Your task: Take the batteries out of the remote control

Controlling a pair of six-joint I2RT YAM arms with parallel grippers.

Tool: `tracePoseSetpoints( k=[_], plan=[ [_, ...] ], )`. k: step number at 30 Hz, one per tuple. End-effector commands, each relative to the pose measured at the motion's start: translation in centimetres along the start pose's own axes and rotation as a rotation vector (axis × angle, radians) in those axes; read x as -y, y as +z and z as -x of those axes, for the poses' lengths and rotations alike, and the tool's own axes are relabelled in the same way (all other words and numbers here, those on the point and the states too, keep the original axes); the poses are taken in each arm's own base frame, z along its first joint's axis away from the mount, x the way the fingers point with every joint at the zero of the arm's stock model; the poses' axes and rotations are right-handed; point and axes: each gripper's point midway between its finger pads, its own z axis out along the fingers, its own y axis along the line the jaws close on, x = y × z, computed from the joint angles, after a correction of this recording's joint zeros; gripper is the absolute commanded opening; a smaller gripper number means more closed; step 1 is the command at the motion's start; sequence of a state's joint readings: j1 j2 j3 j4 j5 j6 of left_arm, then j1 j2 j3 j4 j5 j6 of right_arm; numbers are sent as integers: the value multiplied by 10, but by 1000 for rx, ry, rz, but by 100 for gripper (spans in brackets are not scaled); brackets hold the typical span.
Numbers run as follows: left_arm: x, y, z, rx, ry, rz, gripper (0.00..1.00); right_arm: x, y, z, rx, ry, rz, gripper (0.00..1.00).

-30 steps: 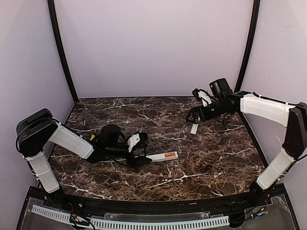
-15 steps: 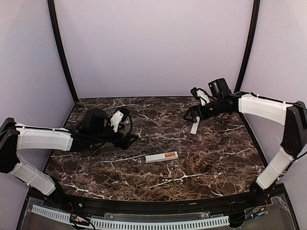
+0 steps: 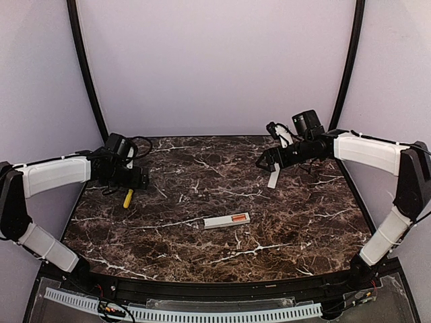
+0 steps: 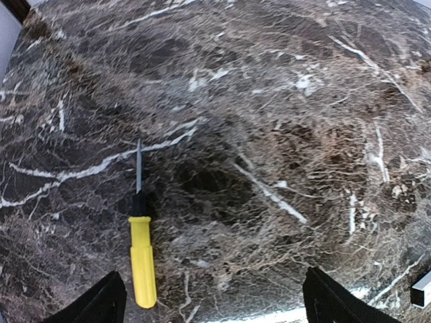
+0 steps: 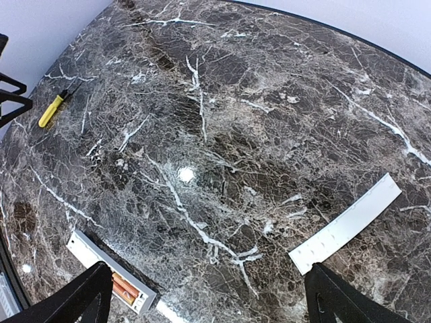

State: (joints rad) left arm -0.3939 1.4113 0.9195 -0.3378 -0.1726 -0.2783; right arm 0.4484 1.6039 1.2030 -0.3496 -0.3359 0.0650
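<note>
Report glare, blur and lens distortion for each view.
Right wrist: small white glare spot on the table, whose far edge bows from wide-angle distortion. Left wrist: the screwdriver is in sharp focus. Top external: even light, nothing blurred.

Diffuse, even light from above fills the enclosure. The pale walls (image 3: 215, 67) take a faint lilac cast, and the arms throw only soft shadows on the marble tabletop (image 3: 202, 256). In the right wrist view a small specular highlight sits on the polished stone, the far table edge bows with wide-angle distortion, and the fingertips (image 5: 81, 299) of the right gripper (image 5: 209, 269) appear as underexposed silhouettes. In the left wrist view pale glare lines the bottom margin, and the yellow-handled screwdriver (image 4: 142, 259) is sharp.
</note>
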Motion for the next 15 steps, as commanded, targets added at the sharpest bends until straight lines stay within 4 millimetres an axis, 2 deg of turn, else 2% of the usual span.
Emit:
tracePoseSetpoints(
  k=[1, 4, 7, 10, 15],
  plan=[
    [-28, 10, -31, -219, -23, 87, 89, -1, -2, 2, 27, -1, 21, 99],
    [-38, 20, -36, -302, -4, 139, 87, -3, -4, 1, 34, -2, 30, 99],
    [-52, 36, -42, -383, -29, 154, 78, -6, -6, -1, 41, 2, 46, 99],
    [-55, 47, -36, -416, -42, 126, 72, -9, -5, -5, 41, 7, 58, 99],
    [-63, 63, -38, -491, -21, 137, 64, -10, -7, -9, 41, 10, 66, 99]
  ],
)
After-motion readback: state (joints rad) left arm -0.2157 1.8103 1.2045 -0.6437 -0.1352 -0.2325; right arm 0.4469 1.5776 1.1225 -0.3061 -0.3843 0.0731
